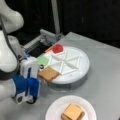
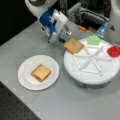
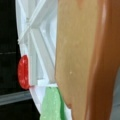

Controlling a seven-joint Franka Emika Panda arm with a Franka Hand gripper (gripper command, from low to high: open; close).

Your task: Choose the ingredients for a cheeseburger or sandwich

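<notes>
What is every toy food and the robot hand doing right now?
gripper: shut on the bread square, at the tray's edge.
bread square: held, tilted over the tray rim.
cheese square: lying on bread on the paper plate.
red disc: in tray.
green piece: in tray.

The bread square was tan on its face with a darker brown edge. The cheese square was yellow-orange, and under it a brown layer showed. The paper plate was plain white. The round tray was white with white dividers. The disc was red, the leaf-like piece light green. The gripper was blue and white. The table was grey.
</notes>
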